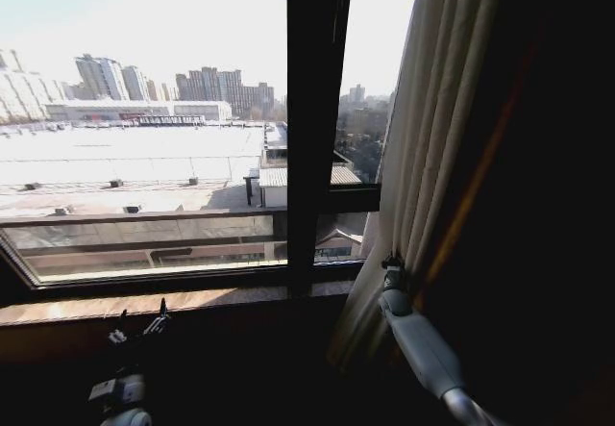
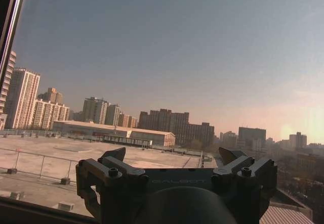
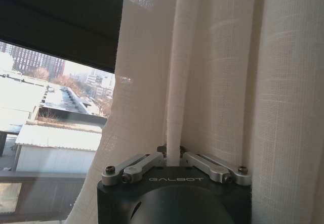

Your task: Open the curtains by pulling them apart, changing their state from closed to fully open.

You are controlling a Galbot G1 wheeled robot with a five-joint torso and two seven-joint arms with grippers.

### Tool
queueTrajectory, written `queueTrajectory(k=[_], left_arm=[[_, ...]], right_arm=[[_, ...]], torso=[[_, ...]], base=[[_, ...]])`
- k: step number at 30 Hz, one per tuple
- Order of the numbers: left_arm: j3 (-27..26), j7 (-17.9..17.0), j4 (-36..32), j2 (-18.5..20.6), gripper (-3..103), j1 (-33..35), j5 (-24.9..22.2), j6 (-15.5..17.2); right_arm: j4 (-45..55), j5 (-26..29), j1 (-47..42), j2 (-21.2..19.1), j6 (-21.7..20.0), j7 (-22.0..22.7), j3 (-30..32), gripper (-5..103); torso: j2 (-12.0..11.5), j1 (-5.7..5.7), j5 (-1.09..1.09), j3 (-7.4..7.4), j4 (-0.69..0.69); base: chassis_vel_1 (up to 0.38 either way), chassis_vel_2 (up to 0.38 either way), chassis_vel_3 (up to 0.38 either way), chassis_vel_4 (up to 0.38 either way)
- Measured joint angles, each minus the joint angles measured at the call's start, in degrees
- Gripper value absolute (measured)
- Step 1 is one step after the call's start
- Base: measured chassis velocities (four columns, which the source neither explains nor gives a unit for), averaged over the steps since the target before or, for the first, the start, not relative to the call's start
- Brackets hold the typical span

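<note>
A cream, pleated curtain (image 1: 434, 128) hangs bunched at the right side of the window, its inner edge just right of the black upright. My right gripper (image 1: 391, 268) reaches up to the curtain's lower part. In the right wrist view that gripper (image 3: 173, 157) is shut on one narrow pleat of the curtain (image 3: 228, 82), whose fabric falls on both sides of the fingers. My left gripper (image 1: 140, 328) sits low at the left, below the sill, apart from any fabric. The left wrist view shows this gripper (image 2: 173, 155) open with nothing between its fingers, facing the bare glass.
A thick black window-frame upright (image 1: 317, 109) stands just left of the curtain. A brown sill (image 1: 144, 301) runs below the glass. Right of the curtain lies a dark, shadowed area (image 1: 548, 205). Rooftops and city buildings lie beyond the pane.
</note>
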Motion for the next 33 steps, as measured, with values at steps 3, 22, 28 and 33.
queueTrajectory(k=[3,22,28,33], left_arm=[[0.0,0.0,0.0,0.0,100,0.0,0.0,0.0],[0.0,0.0,0.0,0.0,100,0.0,0.0,0.0],[0.0,0.0,0.0,0.0,100,0.0,0.0,0.0],[0.0,0.0,0.0,0.0,100,0.0,0.0,0.0]], right_arm=[[4.0,0.6,-2.5,-0.4,3.0,-5.7,-1.1,8],[23.9,10.3,-18.2,-4.9,0.7,-18.1,-0.8,78],[23.7,9.6,-18.2,-4.4,1.8,-17.6,-0.7,94],[23.5,9.4,-18.1,-4.4,1.9,-17.5,-0.7,100]], torso=[[0.0,0.00,0.01,0.00,0.00],[0.0,-0.01,-0.02,-0.01,0.00],[0.0,0.00,-0.01,-0.01,0.01],[0.0,0.00,-0.01,-0.01,0.01]], base=[[0.000,0.000,0.000,0.000],[0.000,0.000,0.000,0.000],[0.000,0.000,0.000,0.000],[0.000,0.000,0.000,0.000]])
